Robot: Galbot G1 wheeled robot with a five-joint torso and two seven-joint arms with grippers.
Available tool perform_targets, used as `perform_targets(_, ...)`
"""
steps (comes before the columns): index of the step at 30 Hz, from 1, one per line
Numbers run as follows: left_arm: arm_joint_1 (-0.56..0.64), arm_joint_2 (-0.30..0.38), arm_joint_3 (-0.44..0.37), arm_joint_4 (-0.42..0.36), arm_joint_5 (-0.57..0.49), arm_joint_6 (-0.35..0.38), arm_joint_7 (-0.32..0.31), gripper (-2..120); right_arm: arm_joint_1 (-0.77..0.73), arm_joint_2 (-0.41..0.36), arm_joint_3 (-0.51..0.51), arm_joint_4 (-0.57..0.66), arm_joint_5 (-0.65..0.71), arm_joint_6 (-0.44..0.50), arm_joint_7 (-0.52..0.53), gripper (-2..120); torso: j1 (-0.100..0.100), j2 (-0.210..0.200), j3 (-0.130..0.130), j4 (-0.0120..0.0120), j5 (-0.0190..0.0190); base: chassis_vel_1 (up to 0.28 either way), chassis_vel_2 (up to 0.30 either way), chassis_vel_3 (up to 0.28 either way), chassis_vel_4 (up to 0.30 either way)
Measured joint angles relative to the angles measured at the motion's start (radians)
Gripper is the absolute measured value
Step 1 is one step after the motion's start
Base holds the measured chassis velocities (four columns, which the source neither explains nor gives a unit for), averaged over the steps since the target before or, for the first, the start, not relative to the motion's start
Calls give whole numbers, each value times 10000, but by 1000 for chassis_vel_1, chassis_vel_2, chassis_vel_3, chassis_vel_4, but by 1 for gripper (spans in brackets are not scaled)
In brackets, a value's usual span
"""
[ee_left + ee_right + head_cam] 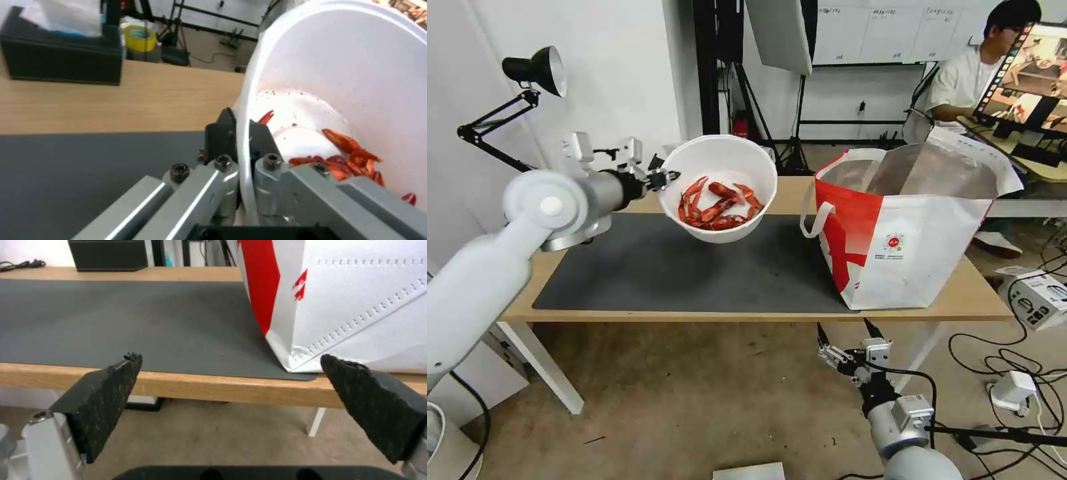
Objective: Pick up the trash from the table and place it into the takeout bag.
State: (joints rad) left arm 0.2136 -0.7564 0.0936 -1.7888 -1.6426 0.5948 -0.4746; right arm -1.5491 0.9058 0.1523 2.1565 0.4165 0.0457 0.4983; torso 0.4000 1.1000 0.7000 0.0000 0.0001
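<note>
Bowl point(718, 187) first: you have it lifted off the table point(800, 190), hanging above the grey mat point(694, 267) and tipped toward you, with the bag point(907, 233) standing well apart to its right. Your left gripper point(664, 179) pinches the thin white rim, one finger inside the wall and one outside, as the left wrist view makes plain. Judge the bowl as light, thin plastic that will flex under a one-sided pinch, so it may sag or twist as you carry it. The red shell scraps point(717, 205) lie loose and look greasy; they have slid to the low side and could spill if the tilt grows. A hold on the rim is the only practical one, so keep it as level as you can. Your right gripper point(231, 366) waits in front of the table's front edge, fingers spread wide and empty, near the bag's lower corner. The bag carries a small round red logo point(894, 242) with tiny print beneath it, too small to read. A black box point(62, 56) sits at the table's far side.
</note>
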Motion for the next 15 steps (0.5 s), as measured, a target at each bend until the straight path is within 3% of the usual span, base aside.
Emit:
perform_targets(5,-652,-590,500,488,9,-67,-1,0,0,0,0,0,0,0,0,100,0,0,-1,2,-1,0,0,0,0)
perform_targets(8,-1343,-1292,894,1015,31,-89,-24,0,0,0,0,0,0,0,0,100,1,-1,0,-1,-1,0,0,0,0)
perform_targets(15,-2250,-2130,1168,1771,51,-121,-76,0,0,0,0,1,-1,0,0,100,0,0,0,-1,0,0,0,0,0)
